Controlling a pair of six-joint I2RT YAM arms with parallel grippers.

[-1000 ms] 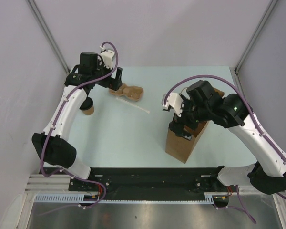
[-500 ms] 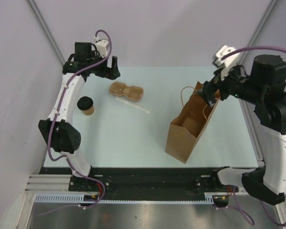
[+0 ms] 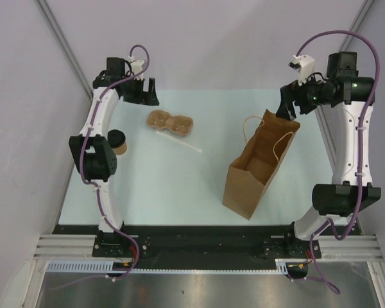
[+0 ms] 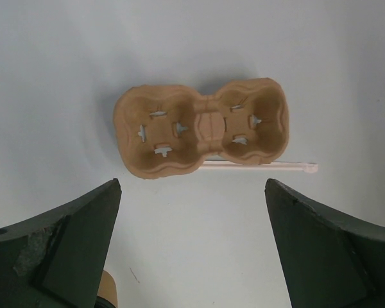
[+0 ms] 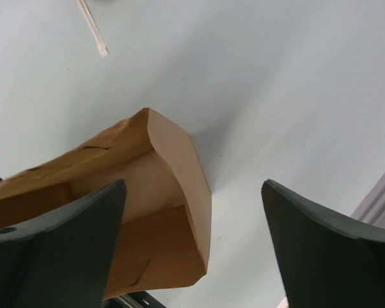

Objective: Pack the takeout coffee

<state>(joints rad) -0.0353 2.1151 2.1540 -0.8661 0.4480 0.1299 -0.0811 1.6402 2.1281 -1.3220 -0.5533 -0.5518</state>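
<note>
Both left tool (image 4: pixel 191 187) and right tool (image 5: pixel 194 186) gape wide, empty

Bare table (image 3: pixel 173 183) between coffee cup (image 3: pixel 118 140), pulp carrier (image 3: pixel 170 122) and paper bag (image 3: pixel 256 170) (thin stick (image 3: pixel 179 141) beside carrier).

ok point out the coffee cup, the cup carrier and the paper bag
coffee cup (image 3: pixel 117 136), top external view, on its black lid
cup carrier (image 4: pixel 203 126), left wrist view, on the bridge between its hollows
paper bag (image 3: pixel 242 192), top external view, on its near outer wall
</note>
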